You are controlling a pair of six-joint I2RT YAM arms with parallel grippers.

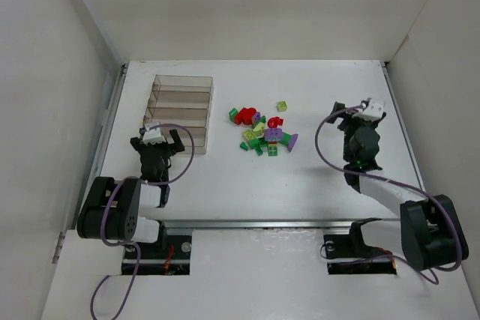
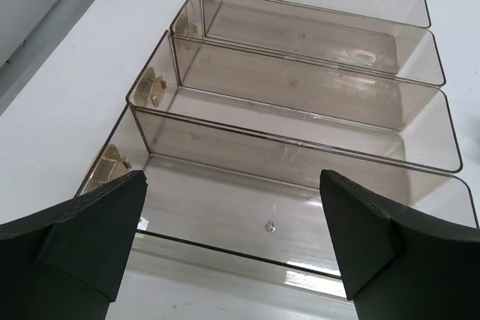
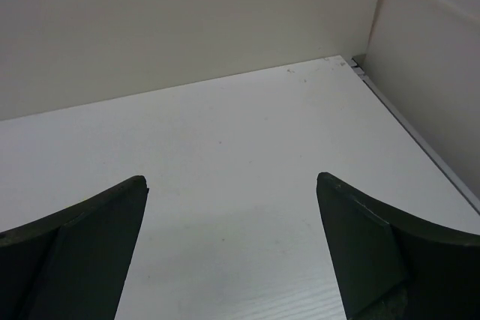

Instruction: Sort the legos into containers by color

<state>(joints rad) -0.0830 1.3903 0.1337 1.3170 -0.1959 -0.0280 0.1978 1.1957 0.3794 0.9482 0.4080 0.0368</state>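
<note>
Currently I see my left gripper (image 2: 232, 185) and right gripper (image 3: 232, 185) both released, empty; legos (image 1: 264, 131) heaped mid-frame, tray (image 1: 184, 78) left of them.

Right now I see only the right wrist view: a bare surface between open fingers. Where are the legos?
Observer: The legos lie in one loose pile near the middle of the table, left of the right gripper.
Operator: And the tray?
Observer: The clear tray stands left of that pile, just beyond the left gripper, which is open.
Operator: Is anything sorted already?
Observer: No. All four compartments are empty.
</note>
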